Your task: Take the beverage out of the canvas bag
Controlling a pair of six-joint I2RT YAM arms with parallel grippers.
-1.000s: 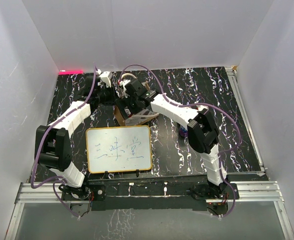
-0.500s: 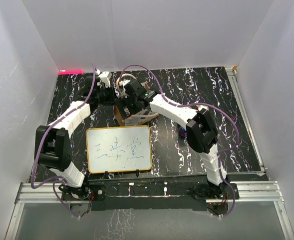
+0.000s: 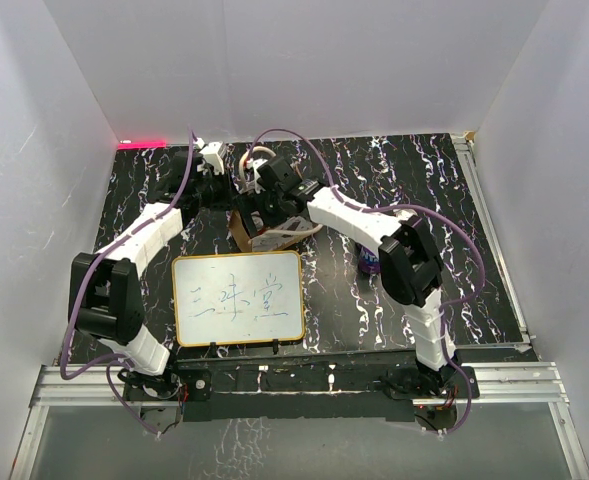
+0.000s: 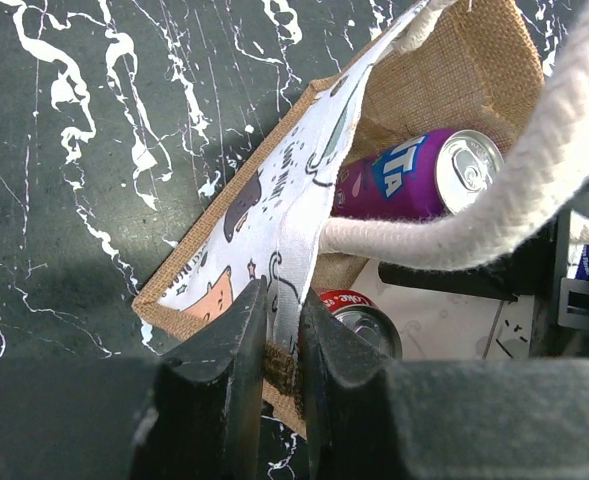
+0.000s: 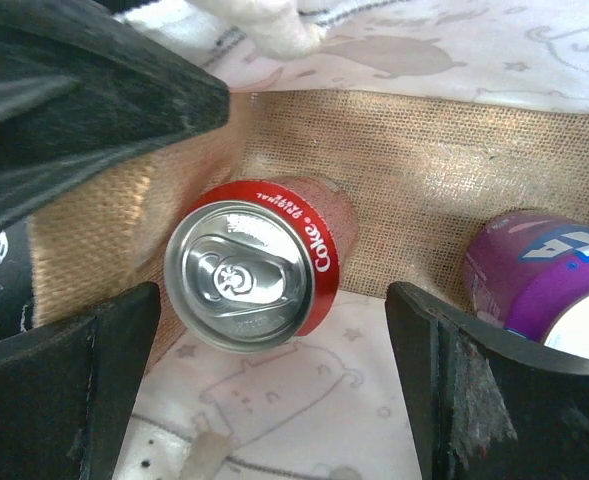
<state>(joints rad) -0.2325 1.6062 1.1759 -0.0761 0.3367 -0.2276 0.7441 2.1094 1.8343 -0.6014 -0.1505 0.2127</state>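
The canvas bag [image 3: 242,230] sits behind the whiteboard, its mouth held open. In the left wrist view my left gripper [image 4: 284,345] is shut on the bag's printed wall [image 4: 274,210], by a cream rope handle [image 4: 474,225]. Inside are a red Coke can [image 4: 359,312] and a purple Fanta can [image 4: 414,175]. In the right wrist view my right gripper [image 5: 274,390] is open inside the bag. The Coke can [image 5: 254,265] lies just ahead between its fingers, untouched. The purple can [image 5: 544,290] is to the right. From above, both grippers meet over the bag: left [image 3: 232,195], right [image 3: 261,203].
An orange-framed whiteboard [image 3: 238,298] with writing lies in front of the bag. Another purple can [image 3: 369,262] stands on the table beside the right arm's elbow. A red strip [image 3: 141,144] lies at the back left corner. White walls enclose the table.
The right arm has shifted slightly back and right over the bag, uncovering more of the purple can by its elbow. The left gripper still holds the bag wall.
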